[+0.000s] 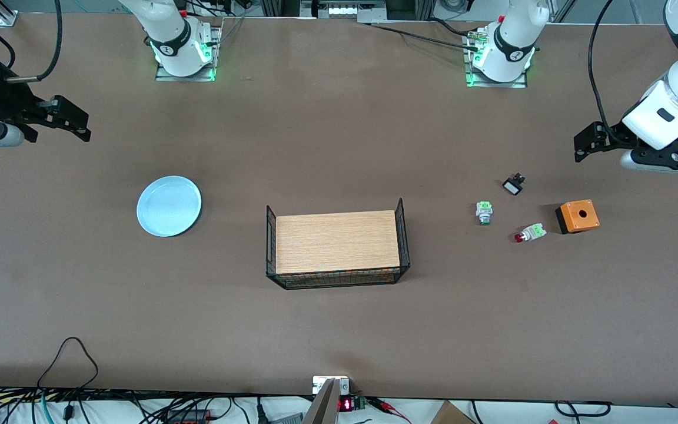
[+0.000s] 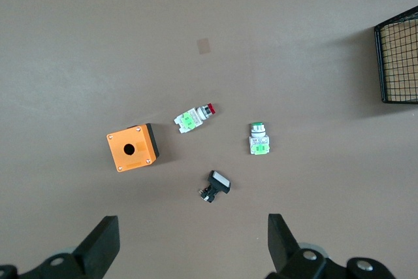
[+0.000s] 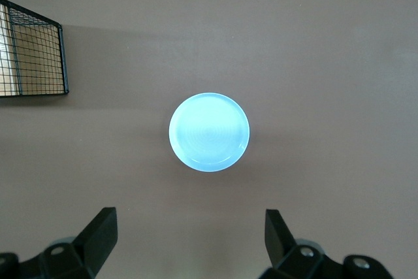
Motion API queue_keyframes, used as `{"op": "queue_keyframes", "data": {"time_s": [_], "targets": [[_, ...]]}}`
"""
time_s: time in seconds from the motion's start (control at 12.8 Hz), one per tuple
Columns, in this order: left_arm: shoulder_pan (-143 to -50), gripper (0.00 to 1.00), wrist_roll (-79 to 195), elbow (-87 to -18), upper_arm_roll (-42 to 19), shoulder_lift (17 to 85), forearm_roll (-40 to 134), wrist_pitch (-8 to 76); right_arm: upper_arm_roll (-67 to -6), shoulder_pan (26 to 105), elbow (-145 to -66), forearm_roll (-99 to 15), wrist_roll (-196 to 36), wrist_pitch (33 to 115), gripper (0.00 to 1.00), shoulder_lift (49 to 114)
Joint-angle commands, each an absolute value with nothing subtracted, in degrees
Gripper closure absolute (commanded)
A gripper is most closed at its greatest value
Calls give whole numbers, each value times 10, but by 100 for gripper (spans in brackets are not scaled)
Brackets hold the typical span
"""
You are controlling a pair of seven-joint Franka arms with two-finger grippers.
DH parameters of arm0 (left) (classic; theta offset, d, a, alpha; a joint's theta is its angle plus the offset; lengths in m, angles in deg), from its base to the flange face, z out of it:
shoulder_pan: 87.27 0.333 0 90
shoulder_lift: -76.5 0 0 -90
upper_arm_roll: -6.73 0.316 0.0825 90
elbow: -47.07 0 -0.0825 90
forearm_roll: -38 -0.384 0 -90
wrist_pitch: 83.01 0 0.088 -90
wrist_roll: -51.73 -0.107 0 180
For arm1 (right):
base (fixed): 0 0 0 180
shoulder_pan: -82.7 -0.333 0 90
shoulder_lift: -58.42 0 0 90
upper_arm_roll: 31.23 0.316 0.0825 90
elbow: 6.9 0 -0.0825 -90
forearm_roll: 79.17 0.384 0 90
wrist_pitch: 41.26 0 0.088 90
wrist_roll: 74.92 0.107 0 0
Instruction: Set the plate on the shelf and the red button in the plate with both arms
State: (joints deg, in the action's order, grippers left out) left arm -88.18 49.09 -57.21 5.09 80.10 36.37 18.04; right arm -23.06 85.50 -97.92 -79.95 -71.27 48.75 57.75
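Note:
The pale blue plate [image 1: 169, 206] lies flat on the brown table toward the right arm's end; it also shows in the right wrist view [image 3: 209, 131]. The red button [image 1: 529, 233] lies on its side toward the left arm's end, between a green-ended switch [image 1: 484, 212] and an orange box [image 1: 577, 215]; it also shows in the left wrist view [image 2: 194, 117]. My left gripper [image 1: 587, 141] is open and empty in the air over bare table by the switches [image 2: 192, 234]. My right gripper [image 1: 77, 122] is open and empty in the air over bare table by the plate [image 3: 189, 228].
A black wire basket [image 1: 402, 235] with a wooden board in it stands mid-table, its corner showing in both wrist views [image 2: 398, 57] [image 3: 32, 50]. A small black switch with a white face [image 1: 514, 185] lies by the other switches. Cables run along the table's near edge.

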Motion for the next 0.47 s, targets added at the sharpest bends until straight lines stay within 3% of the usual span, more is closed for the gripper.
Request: {"op": "queue_keyframes", "data": {"time_s": [0.0,0.39], "targets": [[-884,0,492,-566,55,802,375,172,-224,861,-977,-804,-710,485,0,578],[-884,0,492,-566,55,802,375,172,-224,860,-990,-803,-717,473,0,591]]}}
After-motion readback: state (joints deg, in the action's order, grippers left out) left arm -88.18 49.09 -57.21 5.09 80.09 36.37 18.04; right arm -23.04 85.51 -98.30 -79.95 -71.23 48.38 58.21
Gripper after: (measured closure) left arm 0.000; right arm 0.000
